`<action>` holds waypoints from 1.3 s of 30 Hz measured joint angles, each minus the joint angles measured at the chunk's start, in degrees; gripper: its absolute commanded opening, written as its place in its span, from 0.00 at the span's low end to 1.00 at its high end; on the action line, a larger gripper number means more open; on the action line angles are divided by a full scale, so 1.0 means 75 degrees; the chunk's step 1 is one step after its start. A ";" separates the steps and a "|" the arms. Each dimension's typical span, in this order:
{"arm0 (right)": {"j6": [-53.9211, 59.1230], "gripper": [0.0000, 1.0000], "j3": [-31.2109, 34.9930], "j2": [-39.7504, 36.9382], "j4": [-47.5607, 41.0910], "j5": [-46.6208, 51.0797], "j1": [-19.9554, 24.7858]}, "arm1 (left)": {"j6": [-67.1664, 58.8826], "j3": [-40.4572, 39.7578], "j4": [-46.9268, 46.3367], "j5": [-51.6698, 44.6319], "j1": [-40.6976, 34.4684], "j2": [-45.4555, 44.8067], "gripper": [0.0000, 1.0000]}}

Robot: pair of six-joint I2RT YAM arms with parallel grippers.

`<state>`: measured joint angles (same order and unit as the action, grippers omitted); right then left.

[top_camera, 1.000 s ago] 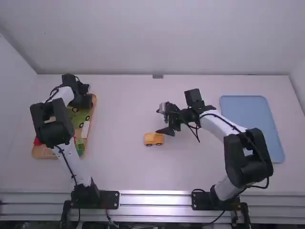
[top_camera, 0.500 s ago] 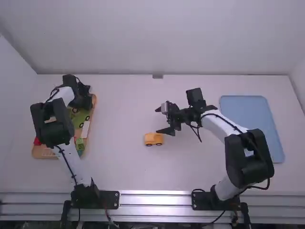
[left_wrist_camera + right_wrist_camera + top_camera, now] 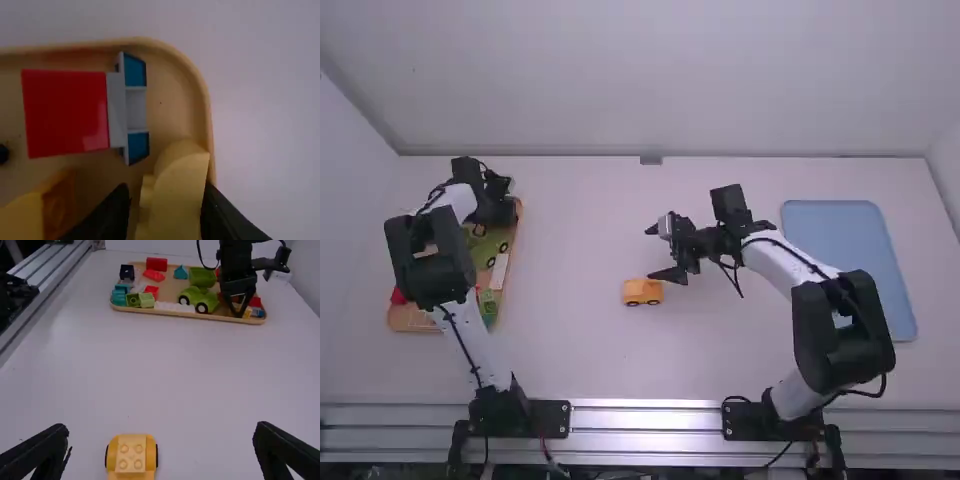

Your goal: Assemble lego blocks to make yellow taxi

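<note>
Yellow, the round-topped plastic block [image 3: 175, 207] lies in the far right corner of the shallow wooden tray [image 3: 204, 100], between the parted fingers of the nearer claw, the left arm's black gripper [image 3: 167, 194], its length seemingly running crosswise to their closing line.

Here's the high view, well above, facing forward and down over the surface [image 3: 580, 350]. Left wrist's in tight, peering down at a corner of the tray [image 3: 204, 100]; right wrist slants across to that tray, sharing it and the yellow car [image 3: 642, 291] with high.
</note>
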<state>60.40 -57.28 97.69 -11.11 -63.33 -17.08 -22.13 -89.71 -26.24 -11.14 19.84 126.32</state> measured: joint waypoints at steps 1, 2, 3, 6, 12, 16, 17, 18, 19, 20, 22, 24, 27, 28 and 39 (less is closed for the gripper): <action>0.0000 0.99 0.0000 0.0000 -0.0003 0.0000 0.0000 | -0.0009 0.0000 -0.0006 0.0035 -0.0003 0.0003 0.30; 0.0000 0.99 0.0000 0.0000 -0.0003 0.0000 0.0000 | -0.0003 0.0015 0.0000 0.0082 -0.0003 0.0000 0.29; 0.0000 0.99 0.0000 0.0000 -0.0003 0.0000 0.0000 | -0.0003 0.0015 -0.0006 0.0102 -0.0006 0.0000 0.29; 0.0012 0.99 0.0000 0.0000 -0.0006 -0.0003 0.0000 | -0.0006 0.0096 -0.0015 0.0172 -0.0012 0.0000 0.29; -0.0003 0.99 0.0000 0.0000 -0.0009 0.0003 -0.0003 | -0.0009 0.0178 0.0105 0.0172 -0.0023 0.0000 0.29; -0.0003 0.99 0.0000 0.0000 -0.0017 -0.0017 0.0000 | 0.0000 0.0350 0.0577 0.0172 -0.0026 0.0000 0.18; 0.0000 0.99 0.0000 0.0000 -0.0017 -0.0026 0.0000 | -0.0003 0.0358 0.0600 0.0172 -0.0026 0.0000 0.17; -0.0006 0.99 0.0000 0.0000 -0.0020 -0.0026 0.0000 | -0.0009 0.0358 0.0635 0.0169 -0.0026 -0.0003 0.15; 0.0003 0.99 0.0000 0.0000 -0.0017 -0.0023 0.0000 | -0.0012 0.0361 0.0670 0.0166 -0.0026 0.0000 0.14; -0.0003 0.99 0.0000 0.0000 -0.0020 -0.0026 -0.0003 | -0.0009 0.0367 0.0705 0.0166 -0.0026 -0.0003 0.13; -0.0006 0.99 0.0000 0.0000 0.0003 -0.0041 0.0000 | -0.0003 0.0370 0.0758 0.0169 -0.0026 0.0000 0.10; -0.0015 0.99 0.0000 0.0000 0.0087 -0.0140 -0.0003 | -0.0006 0.0370 0.0740 0.0169 -0.0032 -0.0003 0.10; -0.0047 0.99 0.0000 0.0000 0.0277 -0.0291 0.0000 | -0.0003 0.0361 0.0635 0.0169 -0.0029 -0.0015 0.09; -0.0105 0.99 0.0000 0.0000 0.0414 -0.0321 -0.0003 | -0.0003 0.0353 0.0554 0.0169 -0.0032 -0.0029 0.09; -0.1565 0.99 0.0000 0.0000 0.1947 -0.0323 -0.0003 | -0.0003 0.0557 0.0026 0.0178 -0.0035 -0.1122 0.06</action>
<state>48.66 -57.28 97.69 3.49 -65.76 -17.10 -22.15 -85.54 -26.04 -9.80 19.57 117.91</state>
